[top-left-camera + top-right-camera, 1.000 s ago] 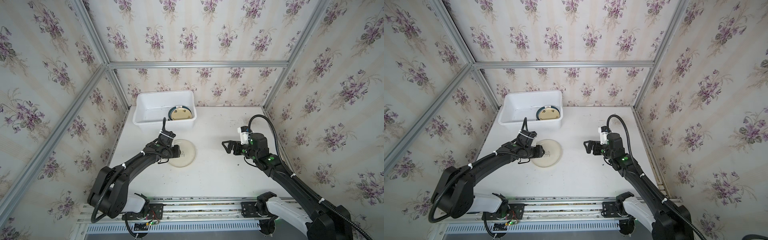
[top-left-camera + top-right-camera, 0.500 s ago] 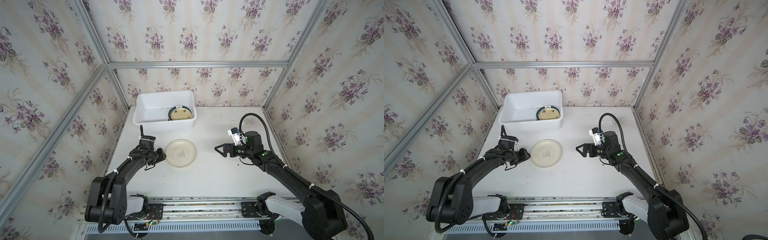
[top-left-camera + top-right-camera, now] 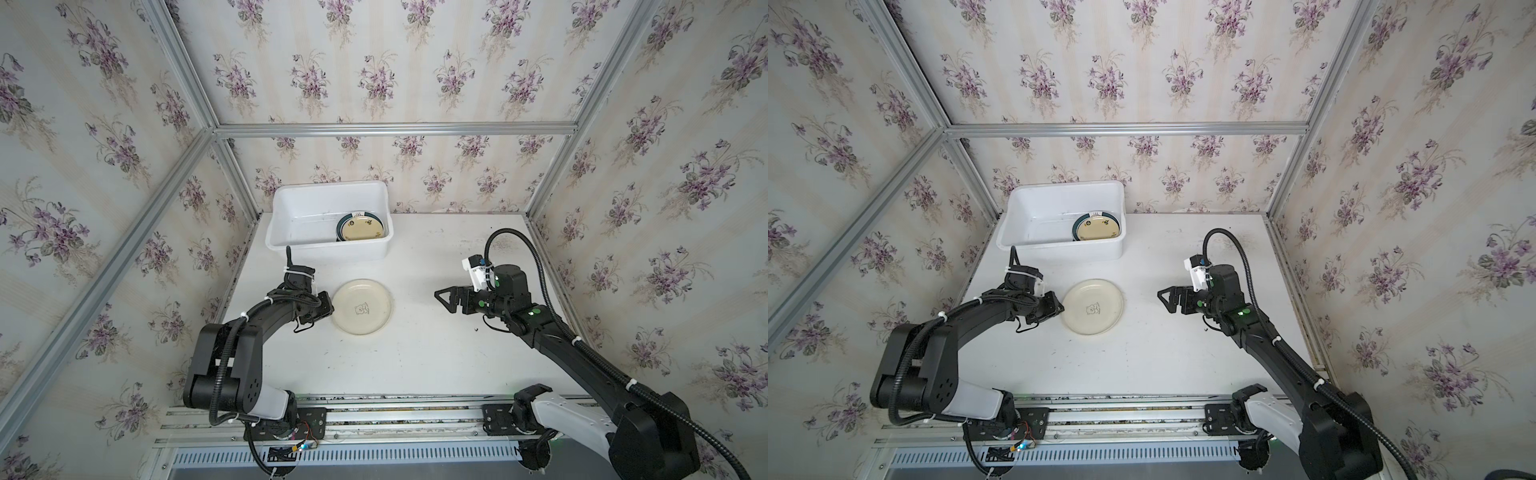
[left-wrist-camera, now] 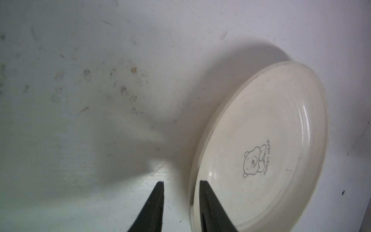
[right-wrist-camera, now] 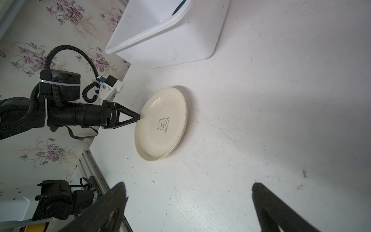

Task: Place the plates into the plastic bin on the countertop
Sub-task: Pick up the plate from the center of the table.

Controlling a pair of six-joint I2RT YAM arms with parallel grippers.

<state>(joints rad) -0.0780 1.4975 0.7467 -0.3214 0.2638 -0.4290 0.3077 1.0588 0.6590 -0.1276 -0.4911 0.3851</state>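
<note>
Your left claw (image 4: 180, 183) was narrowed but not pressed together. Its jaws straddled the left rim of the cream plate (image 3: 362, 307): one finger (image 4: 208, 206) over the dish, the other outside with a gap to the rim. The cream plate lay flat on the worktop (image 3: 415, 361), just in front of the bin (image 3: 328, 254). Green-rimmed plates (image 3: 360, 227) sat in the bin's right end. Your right claw (image 3: 444, 299) was spread wide and empty, well right of the cream plate.
</note>
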